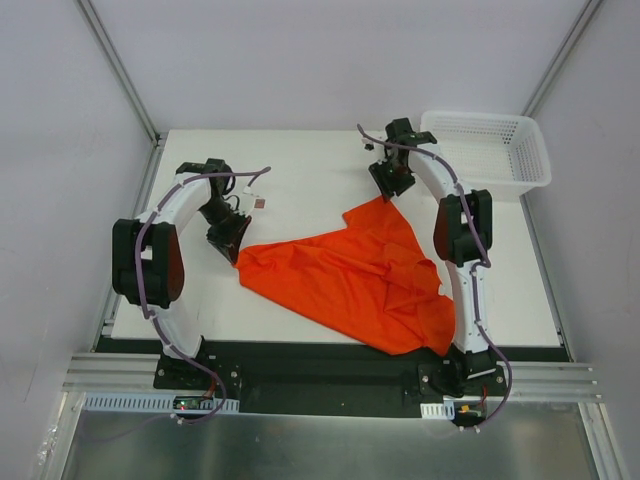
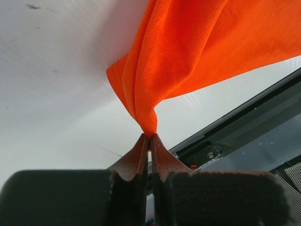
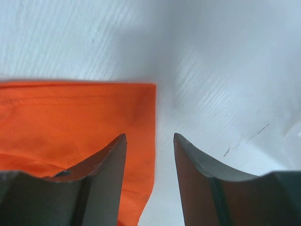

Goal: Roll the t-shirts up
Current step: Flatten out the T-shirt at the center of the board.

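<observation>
A plain bright orange-red t-shirt (image 1: 350,272) lies crumpled across the middle of the white table. My left gripper (image 1: 234,250) is shut on the shirt's left corner; the left wrist view shows the fabric (image 2: 188,52) pinched between the two brown pads at my gripper (image 2: 150,136). My right gripper (image 1: 385,195) hovers over the shirt's far tip. In the right wrist view my right gripper (image 3: 149,136) is open, with the hemmed corner of the shirt (image 3: 70,122) below and between the jaws, nothing held.
A white mesh basket (image 1: 520,150) stands at the back right corner of the table (image 1: 300,170). A small brown tag (image 1: 259,203) lies near the left arm. The table's black front rail (image 2: 244,117) shows beyond the left gripper.
</observation>
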Robot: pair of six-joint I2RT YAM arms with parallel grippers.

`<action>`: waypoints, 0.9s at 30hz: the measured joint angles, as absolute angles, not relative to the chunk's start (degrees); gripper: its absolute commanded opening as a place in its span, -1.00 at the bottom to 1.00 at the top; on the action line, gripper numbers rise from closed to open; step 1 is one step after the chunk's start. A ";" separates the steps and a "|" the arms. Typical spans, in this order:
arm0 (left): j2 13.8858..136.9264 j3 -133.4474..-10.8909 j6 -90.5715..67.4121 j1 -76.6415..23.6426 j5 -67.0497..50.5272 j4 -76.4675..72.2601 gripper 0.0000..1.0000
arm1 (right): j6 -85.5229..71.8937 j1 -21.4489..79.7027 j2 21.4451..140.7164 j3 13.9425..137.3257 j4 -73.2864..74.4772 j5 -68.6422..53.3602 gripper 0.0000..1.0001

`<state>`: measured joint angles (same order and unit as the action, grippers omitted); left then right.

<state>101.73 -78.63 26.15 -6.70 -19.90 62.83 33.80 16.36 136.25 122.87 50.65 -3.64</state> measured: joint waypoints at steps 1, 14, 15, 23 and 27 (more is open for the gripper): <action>102.08 -78.63 25.98 -6.70 -20.27 62.76 -1.00 | 34.04 16.51 136.57 123.72 50.43 -3.49 -0.08; 103.66 -78.65 24.88 -6.70 -20.53 62.39 -1.00 | 37.12 19.40 142.54 129.67 49.32 -1.91 -0.14; 103.66 -78.65 24.84 -6.70 -20.53 62.39 -1.00 | 37.15 19.20 142.85 130.26 49.32 -1.89 -0.14; 103.66 -78.72 24.60 -6.70 -20.49 62.41 -1.00 | 37.17 18.61 144.70 132.77 50.78 -1.67 -0.30; 103.66 -78.72 24.62 -6.70 -20.47 62.43 -1.00 | 37.87 18.83 146.26 135.63 52.16 -1.69 -0.59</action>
<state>103.66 -78.72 24.62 -6.70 -20.47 62.43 37.87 18.83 146.26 135.63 52.16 -1.69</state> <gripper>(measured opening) 0.009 0.318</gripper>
